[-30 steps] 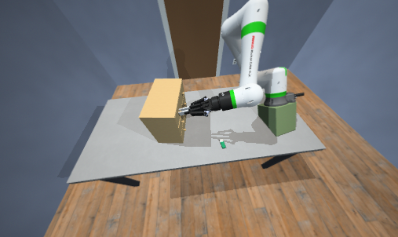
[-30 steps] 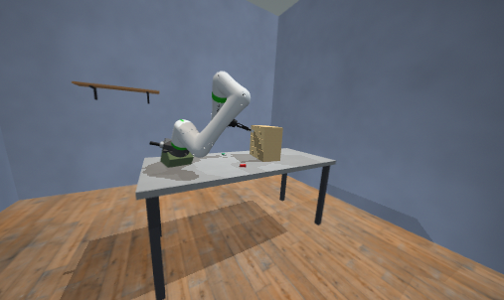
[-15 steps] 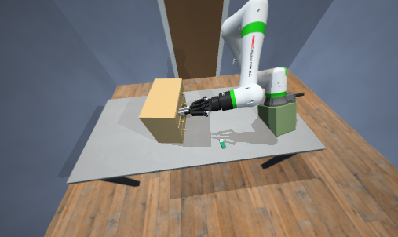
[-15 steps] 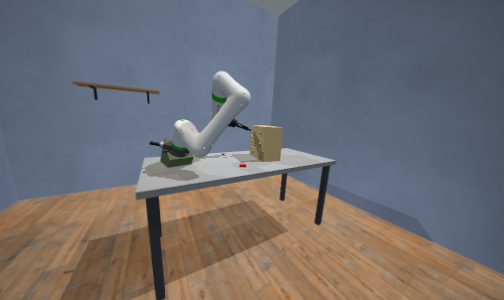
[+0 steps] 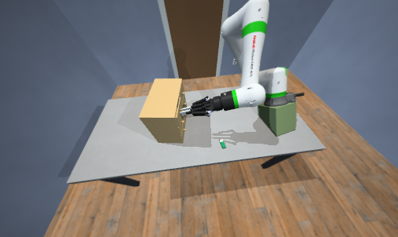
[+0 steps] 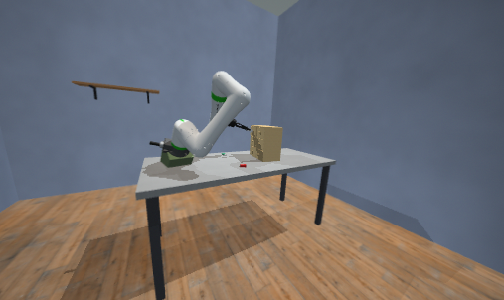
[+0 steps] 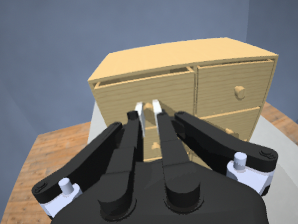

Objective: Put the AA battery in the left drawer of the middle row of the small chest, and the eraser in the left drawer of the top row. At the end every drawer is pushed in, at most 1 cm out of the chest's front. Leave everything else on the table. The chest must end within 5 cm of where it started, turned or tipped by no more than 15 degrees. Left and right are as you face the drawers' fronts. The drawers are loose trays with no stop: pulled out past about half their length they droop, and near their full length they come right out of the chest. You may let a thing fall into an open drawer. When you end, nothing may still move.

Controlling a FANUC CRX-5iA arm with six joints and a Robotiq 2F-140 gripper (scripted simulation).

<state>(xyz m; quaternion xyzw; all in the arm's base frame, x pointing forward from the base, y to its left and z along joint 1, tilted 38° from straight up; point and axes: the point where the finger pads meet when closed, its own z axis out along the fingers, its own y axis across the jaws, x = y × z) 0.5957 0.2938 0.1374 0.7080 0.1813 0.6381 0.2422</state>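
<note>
The small chest stands upright on the table. Its top-left drawer is slightly out, with a narrow dark gap above its front. My gripper is shut on that drawer's knob, which shows between the fingertips in the wrist view. A green block with a white end, which looks like the eraser, lies on the table in front of the chest. A small red thing, possibly the battery, lies on the other side; it is too small to tell. The inside of the drawer is hidden.
The top-right drawer looks pushed in; the lower drawers are partly hidden by my fingers. The arm's green base block stands at the other end of the grey table.
</note>
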